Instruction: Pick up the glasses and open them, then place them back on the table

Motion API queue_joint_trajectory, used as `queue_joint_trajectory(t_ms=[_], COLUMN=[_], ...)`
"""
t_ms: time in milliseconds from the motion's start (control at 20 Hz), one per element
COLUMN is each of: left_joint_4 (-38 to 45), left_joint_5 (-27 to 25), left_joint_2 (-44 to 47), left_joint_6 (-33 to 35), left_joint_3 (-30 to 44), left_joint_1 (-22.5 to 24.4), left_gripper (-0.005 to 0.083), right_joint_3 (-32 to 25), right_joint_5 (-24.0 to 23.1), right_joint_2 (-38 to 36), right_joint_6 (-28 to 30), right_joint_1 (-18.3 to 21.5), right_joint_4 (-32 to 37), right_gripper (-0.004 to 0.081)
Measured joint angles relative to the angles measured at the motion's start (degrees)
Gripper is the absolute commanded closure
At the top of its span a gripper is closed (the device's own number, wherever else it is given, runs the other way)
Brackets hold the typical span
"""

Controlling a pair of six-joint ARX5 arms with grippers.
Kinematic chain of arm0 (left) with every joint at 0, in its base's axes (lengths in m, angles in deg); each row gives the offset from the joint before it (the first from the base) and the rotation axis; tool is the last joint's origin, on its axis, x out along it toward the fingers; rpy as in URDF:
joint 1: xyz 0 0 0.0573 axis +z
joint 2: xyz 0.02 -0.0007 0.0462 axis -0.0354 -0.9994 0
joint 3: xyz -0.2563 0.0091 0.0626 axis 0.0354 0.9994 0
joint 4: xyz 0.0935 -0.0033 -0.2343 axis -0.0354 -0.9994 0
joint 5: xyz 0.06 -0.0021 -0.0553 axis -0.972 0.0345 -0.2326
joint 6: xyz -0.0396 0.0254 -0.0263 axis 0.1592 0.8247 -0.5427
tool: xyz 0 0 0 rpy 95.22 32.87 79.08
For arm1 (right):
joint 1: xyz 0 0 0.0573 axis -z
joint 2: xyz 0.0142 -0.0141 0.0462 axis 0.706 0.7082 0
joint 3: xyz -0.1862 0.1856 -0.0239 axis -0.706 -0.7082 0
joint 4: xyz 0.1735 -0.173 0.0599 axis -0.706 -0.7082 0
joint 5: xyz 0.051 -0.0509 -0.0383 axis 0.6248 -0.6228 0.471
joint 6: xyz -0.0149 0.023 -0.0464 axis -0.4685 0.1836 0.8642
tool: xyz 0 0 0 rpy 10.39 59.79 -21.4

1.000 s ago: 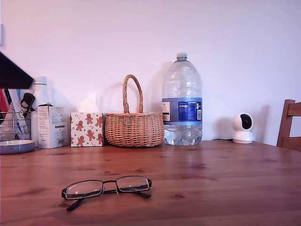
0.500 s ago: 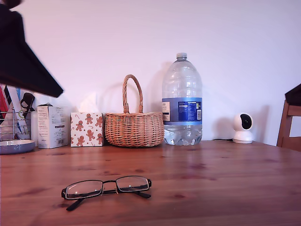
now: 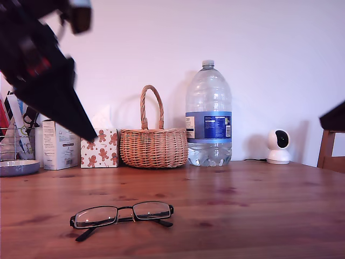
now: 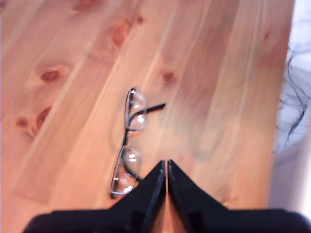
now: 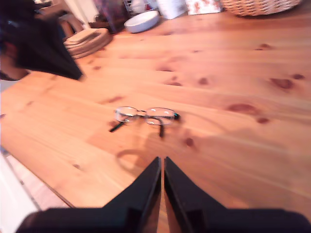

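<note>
Hovering high over the tissue box (image 3: 100, 148), my first gripper (image 4: 166, 167) has its tips pressed together, pinching nothing. The glasses (image 3: 121, 213) lie open on the table (image 3: 253, 216), well in front of the wicker basket (image 3: 153, 145). They look light, thin and easily bent; I'd take the bridge or a rim corner, not the lenses. My second gripper (image 5: 162, 165) is likewise closed and empty.

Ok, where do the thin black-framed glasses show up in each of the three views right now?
Exterior view: the thin black-framed glasses lie on the reddish-brown wooden table, low and towards the exterior view's left.
First wrist view: the glasses lie just beyond my first gripper.
Second wrist view: the glasses lie farther ahead of my second gripper.
Shared landmark: the table's dark knots around the glasses.
</note>
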Motion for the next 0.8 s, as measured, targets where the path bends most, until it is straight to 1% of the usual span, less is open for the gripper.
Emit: queue_joint_trajectory(t_ms=[150, 350, 500, 550, 600, 650, 800], left_joint_4=[-0.02, 0.00, 0.09, 0.13, 0.37, 1.05, 2.95], left_joint_5=[-2.16, -3.32, -3.32, -3.32, -3.32, -3.34, -3.93], left_joint_2=[-4.15, -7.67, -8.46, -8.57, -8.68, -8.96, -10.69], left_joint_6=[1.70, 3.63, 5.77, 5.77, 7.91, 8.63, 9.35], left_joint_3=[-1.36, -3.10, -5.14, -5.57, -5.81, -5.90, -5.92], left_joint_1=[-0.63, -0.61, -0.63, -0.61, -0.61, -0.61, -0.63], left_gripper=[0.0778, 0.0670, 0.0539, 0.0516, 0.0517, 0.0517, 0.0517], right_joint_3=[0.02, 0.00, 0.00, 0.00, 0.00, 0.00, 0.00], right_joint_5=[1.14, 1.18, 1.05, 0.83, 0.35, -0.22, -0.33], right_joint_2=[2.45, 8.41, 12.20, 13.29, 14.56, 15.98, 20.11], right_joint_6=[0.04, 0.15, 1.73, 1.75, 1.77, 2.01, 4.15], right_joint_1=[-1.42, -1.57, -1.57, -1.57, -1.57, -1.57, -1.57], right_joint_4=[4.07, 6.25, 10.43, 11.30, 11.93, 12.46, 14.43], right_gripper=[0.0782, 0.0782, 0.0782, 0.0782, 0.0782, 0.0782, 0.0782])
